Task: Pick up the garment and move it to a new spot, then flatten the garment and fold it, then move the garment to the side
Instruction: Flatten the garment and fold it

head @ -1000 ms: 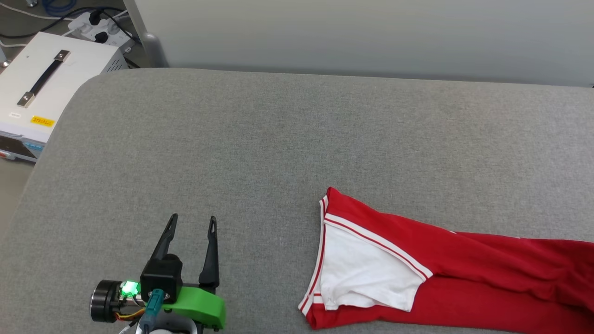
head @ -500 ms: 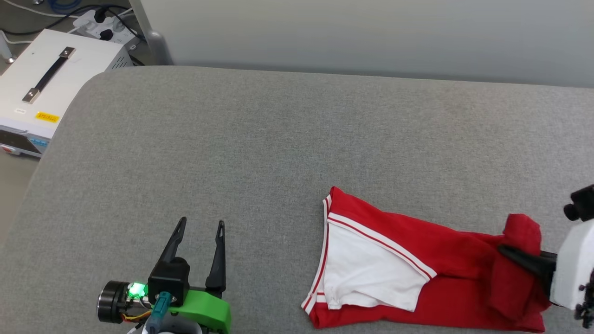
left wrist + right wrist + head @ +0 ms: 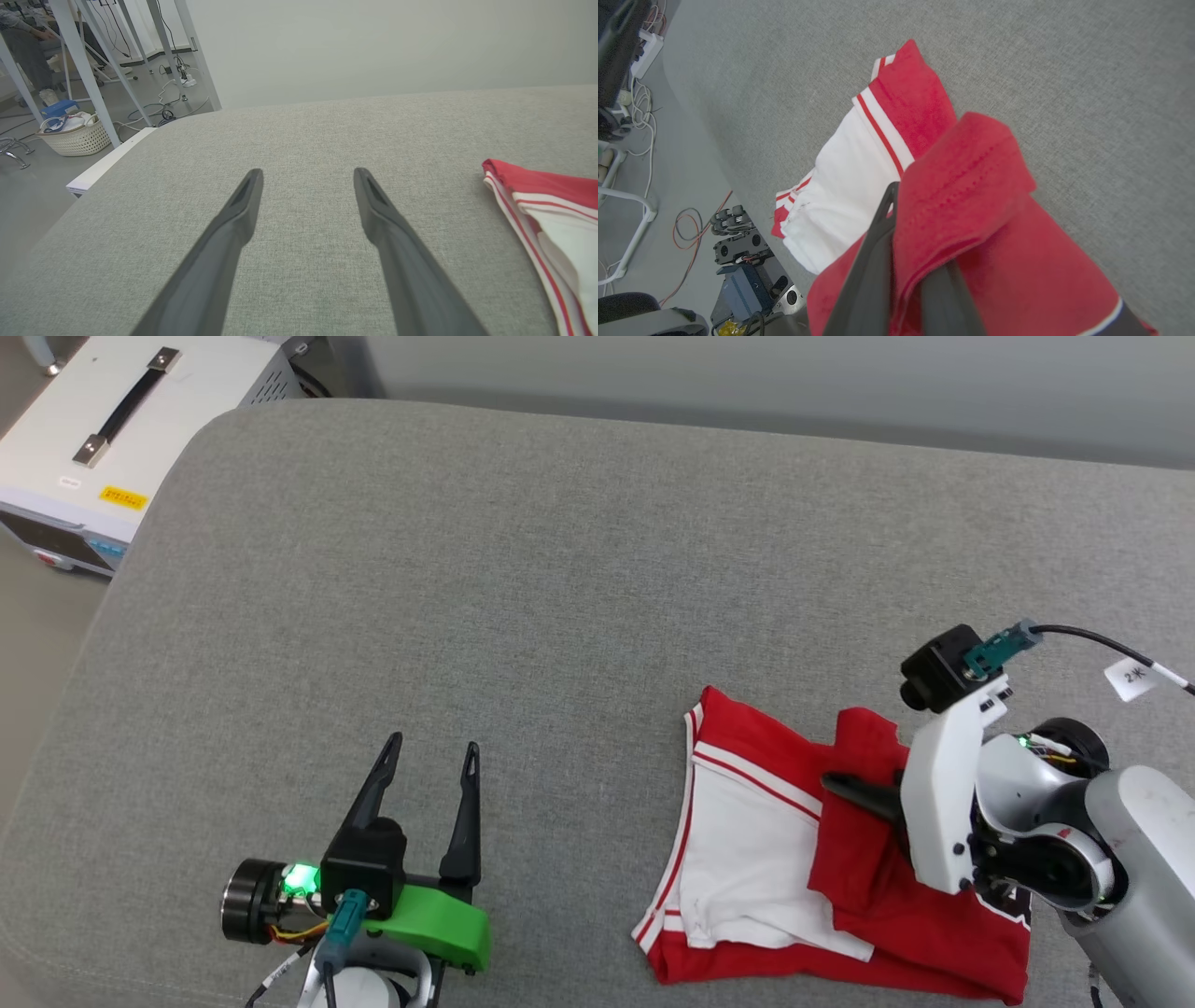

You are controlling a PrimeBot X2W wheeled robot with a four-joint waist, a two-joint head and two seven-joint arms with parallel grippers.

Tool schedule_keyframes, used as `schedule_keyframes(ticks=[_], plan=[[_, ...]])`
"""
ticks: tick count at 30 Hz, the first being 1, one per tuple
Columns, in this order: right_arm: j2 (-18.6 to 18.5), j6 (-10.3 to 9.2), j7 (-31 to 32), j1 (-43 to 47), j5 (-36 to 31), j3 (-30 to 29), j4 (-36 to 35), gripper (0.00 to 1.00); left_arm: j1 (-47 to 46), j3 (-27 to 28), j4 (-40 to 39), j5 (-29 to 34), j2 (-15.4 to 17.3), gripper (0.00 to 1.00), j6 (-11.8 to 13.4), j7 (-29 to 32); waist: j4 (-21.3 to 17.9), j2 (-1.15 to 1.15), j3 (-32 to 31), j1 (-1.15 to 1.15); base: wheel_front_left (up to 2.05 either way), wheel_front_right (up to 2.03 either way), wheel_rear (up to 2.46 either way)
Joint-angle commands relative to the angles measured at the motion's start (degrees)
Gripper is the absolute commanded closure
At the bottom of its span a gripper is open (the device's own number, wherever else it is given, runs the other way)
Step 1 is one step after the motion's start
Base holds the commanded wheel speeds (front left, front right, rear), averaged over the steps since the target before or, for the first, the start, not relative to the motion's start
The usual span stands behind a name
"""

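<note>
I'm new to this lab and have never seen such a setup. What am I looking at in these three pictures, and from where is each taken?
A two-armed robot works over a grey fabric-covered surface. One picture looks down from its head; the other two look along each arm's two dark fingers. On the surface lies a red cotton garment with a white panel and striped trim. The right end effector is shut on a red fold of it, lifted over the rest. The left end effector hangs open beside the garment, touching nothing.
</note>
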Motion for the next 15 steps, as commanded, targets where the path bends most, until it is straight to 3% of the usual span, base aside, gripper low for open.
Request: schedule_keyframes(ticks=[1, 15], plan=[[0.8, -0.03, -1.0, -2.5, -1.1, 1.5, 1.6, 1.00, -1.4, -0.1, 0.2, 0.5, -0.4, 0.00, -0.2, -0.3, 1.2, 0.00, 1.5, 0.00, 0.00, 0.00, 0.00], [5.2, -0.03, -7.1, -12.4, -3.6, 17.7, 17.6, 1.00, -3.5, -0.5, 0.8, 0.5, -1.2, 0.00, 0.0, -0.3, 1.7, 0.00, 3.6, 0.00, 0.00, 0.00, 0.00]])
